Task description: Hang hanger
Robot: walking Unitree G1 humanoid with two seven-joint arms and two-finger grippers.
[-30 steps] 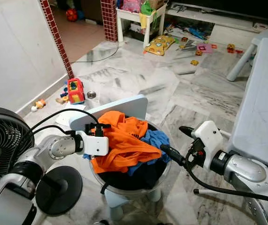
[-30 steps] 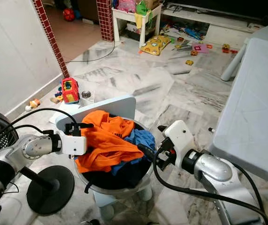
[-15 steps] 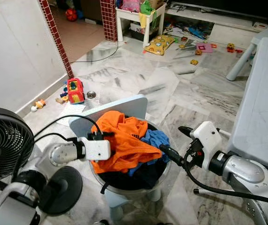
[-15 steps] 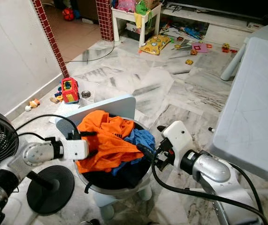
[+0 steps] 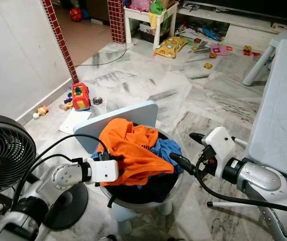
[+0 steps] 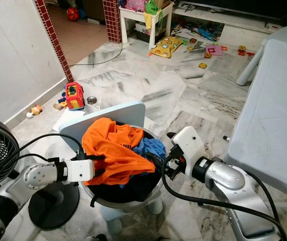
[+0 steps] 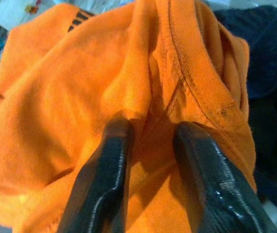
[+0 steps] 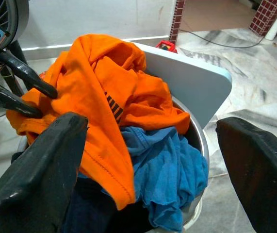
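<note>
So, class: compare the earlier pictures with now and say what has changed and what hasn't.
The left end effector has dropped lower and pushed into the orange shirt, fingers apart. The right end effector stays open at the basket rim; the blue garment is unmoved.

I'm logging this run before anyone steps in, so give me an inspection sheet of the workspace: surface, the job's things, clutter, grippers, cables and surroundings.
Surface: marble floor; round basin standing on a small light-blue chair.
Job's things: no hanger seen; orange shirt heaped on top of blue cloth and dark laundry in the basin.
Clutter: toy truck, yellow cushion and small toys on the floor.
Grippers: left gripper fingers pressed into the orange shirt, nothing held between them; right gripper open, beside the basin.
Cables: black cable looping under the right arm; another along the left arm.
Surroundings: fan on the left, pale table on the right, light-blue chair back behind the basin.
</note>
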